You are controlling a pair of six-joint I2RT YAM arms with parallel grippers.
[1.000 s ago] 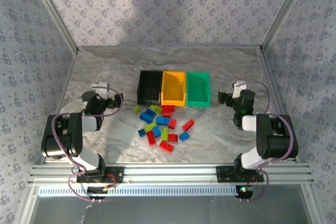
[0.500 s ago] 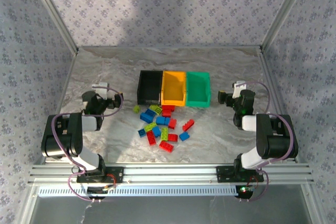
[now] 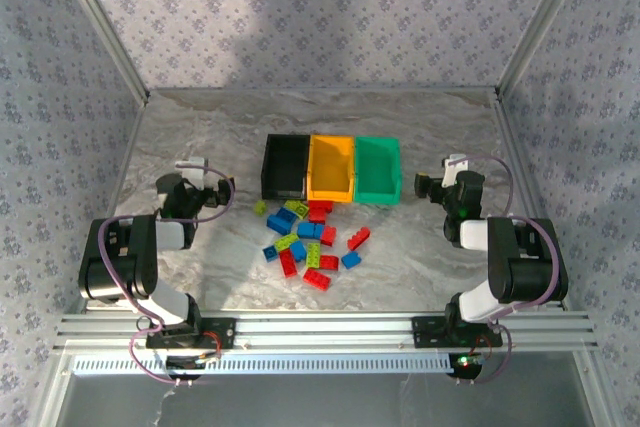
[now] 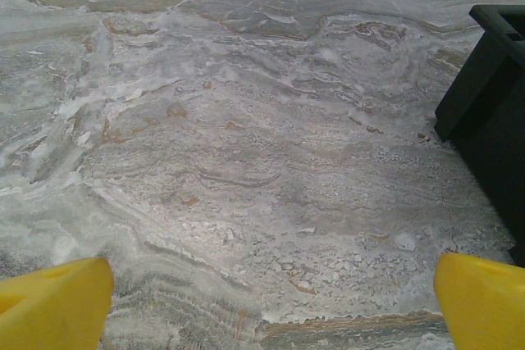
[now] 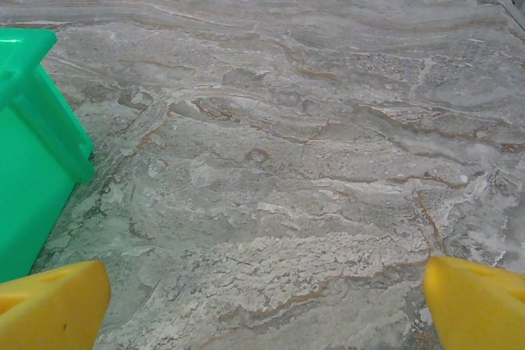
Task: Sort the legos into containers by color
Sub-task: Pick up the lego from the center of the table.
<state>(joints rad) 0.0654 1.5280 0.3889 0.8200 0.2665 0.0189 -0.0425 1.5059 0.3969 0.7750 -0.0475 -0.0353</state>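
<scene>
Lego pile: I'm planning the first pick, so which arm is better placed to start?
Left, probably. The left gripper stands open near the stray lime lego; the right gripper, also open, sits beside the green bin, farther from any brick.

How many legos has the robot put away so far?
Nothing looks done yet: the black bin, orange-yellow bin and green bin all look empty. Nothing is in hand either: the left arm and right arm sit at the sides with jaws wide open and empty. Everything is left: the red, blue and lime legos lie in a pile in front of the bins.
</scene>
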